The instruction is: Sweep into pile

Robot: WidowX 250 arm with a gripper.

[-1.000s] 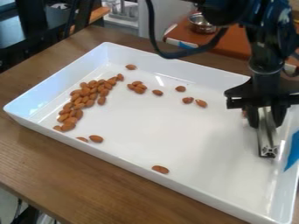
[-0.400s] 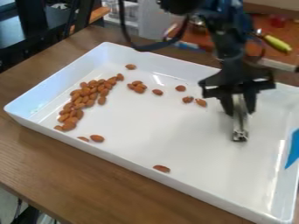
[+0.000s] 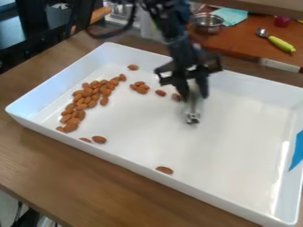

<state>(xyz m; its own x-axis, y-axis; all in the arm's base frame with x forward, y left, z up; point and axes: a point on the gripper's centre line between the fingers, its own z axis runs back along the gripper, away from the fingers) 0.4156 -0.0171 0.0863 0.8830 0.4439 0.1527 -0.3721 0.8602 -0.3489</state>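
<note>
My gripper (image 3: 194,95) hangs over the upper middle of the white tray (image 3: 213,186), shut on a silver metal bar (image 3: 193,113) that points down toward the tray floor. A dense band of brown almonds (image 3: 89,98) runs along the tray's left side. A small cluster of almonds (image 3: 140,88) lies between that band and the gripper, with a single almond (image 3: 160,93) beside it. Another almond (image 3: 176,96) is partly hidden at the gripper's left. One almond (image 3: 165,170) rests by the front wall, and two more (image 3: 99,139) are near the lower left wall.
The tray's raised walls surround the almonds on a wooden table (image 3: 118,186). Blue tape (image 3: 297,150) marks the right wall. Behind stand a metal bowl (image 3: 207,22) and a spoon with a green handle (image 3: 281,44) on an orange-brown surface.
The gripper has moved left across the tray with the metal bar, from the right side to the upper middle. It now covers the spot where two almonds lay; the left band looks much the same.
</note>
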